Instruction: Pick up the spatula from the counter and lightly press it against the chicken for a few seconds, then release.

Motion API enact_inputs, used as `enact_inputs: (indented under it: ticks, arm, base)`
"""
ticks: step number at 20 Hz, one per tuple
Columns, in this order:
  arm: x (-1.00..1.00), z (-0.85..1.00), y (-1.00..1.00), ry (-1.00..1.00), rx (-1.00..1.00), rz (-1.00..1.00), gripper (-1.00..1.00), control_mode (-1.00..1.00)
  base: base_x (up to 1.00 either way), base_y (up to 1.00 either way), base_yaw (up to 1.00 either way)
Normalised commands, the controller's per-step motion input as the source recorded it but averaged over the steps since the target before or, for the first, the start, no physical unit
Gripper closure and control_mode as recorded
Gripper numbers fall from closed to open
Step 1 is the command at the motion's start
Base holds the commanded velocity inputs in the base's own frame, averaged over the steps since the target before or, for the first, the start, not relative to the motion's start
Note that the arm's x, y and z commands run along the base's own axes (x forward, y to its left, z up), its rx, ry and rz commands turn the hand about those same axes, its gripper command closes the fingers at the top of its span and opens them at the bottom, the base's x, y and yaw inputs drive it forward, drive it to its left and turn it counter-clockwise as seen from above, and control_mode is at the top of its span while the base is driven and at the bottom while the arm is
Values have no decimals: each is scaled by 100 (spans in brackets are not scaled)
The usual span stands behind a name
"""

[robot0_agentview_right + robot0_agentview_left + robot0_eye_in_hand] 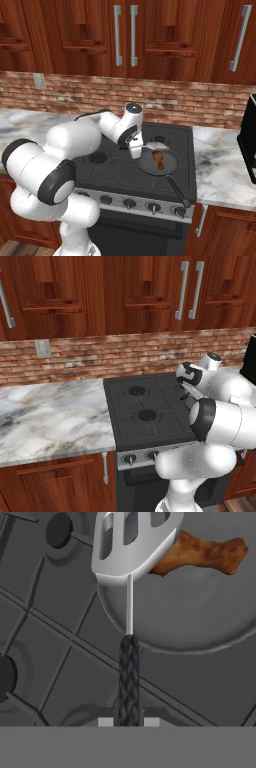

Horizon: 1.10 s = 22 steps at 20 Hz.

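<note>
The gripper (128,721), its two tips pinched close on the dark braided handle of the spatula (131,569), holds the tool pointing straight ahead of the hand and low over the stove (60,662). From the handle a thin metal shaft runs forward to a slotted silver blade, which crosses the near rim of a grey frying pan (200,617) directly ahead of the gripper. The pan holds a single browned chicken drumstick (205,552), lying ahead of the gripper and off to one side of the spatula, its thicker end covered by the edge of the blade; whether blade and meat are actually touching cannot be told.

Seen from the right base view, the gripper (136,151) hangs just beside the pan's rim (148,169), with the drumstick (159,159) lying near the pan's middle. The pan's long dark handle (177,192) runs away from the gripper toward the front edge of the stove, near the knobs (154,206). Past the pan on the far side from the gripper, the marble table (220,167) begins where the stove ends.
</note>
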Motion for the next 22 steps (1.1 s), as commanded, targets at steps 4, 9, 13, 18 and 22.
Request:
enact_inputs:
  ticks: [4, 9, 13, 18, 22]
  arm:
    - [12, -16, -7, 0, 2, 0, 100, -100]
    - [12, -11, -5, 0, 1, 0, 100, -100]
    - [12, -11, -2, 0, 1, 0, 100, -100]
    - [10, -11, 0, 0, 0, 0, 100, -100]
    - [4, -11, -3, 0, 0, 0, 100, -100]
  base:
    - [0, 0, 0]
    - [0, 0, 0]
    - [0, 0, 0]
    - [0, 0, 0]
    - [0, 0, 0]
